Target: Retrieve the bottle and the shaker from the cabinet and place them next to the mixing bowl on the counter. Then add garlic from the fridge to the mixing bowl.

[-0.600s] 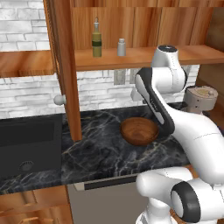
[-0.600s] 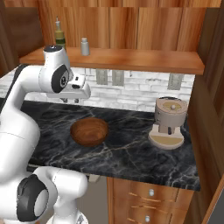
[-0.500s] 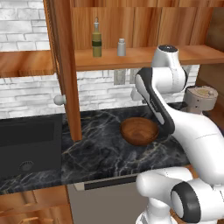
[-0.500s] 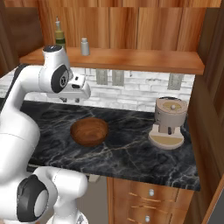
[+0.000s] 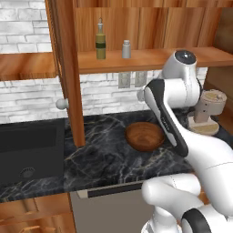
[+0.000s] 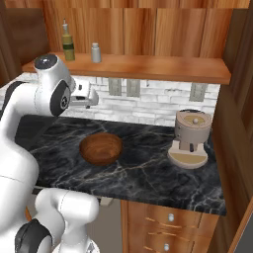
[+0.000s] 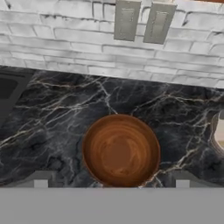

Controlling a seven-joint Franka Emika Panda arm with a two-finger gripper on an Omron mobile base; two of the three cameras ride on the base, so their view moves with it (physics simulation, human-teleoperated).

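Black marble counter (image 5: 104, 159) carried the round brown wooden bowl (image 5: 144, 135); the gripper (image 7: 111, 186) was spread wide (empty), so the slim olive-yellow bottle (image 5: 100, 41) could be toppled off the cabinet shelf (image 5: 150, 59) by a careless reach.

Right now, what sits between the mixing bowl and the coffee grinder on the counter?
Nothing: bare black counter separates mixing bowl and grinder, seen from the right base view.

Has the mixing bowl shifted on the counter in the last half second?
No. The mixing bowl sits at the same spot on the counter, below the wall outlets, as before.
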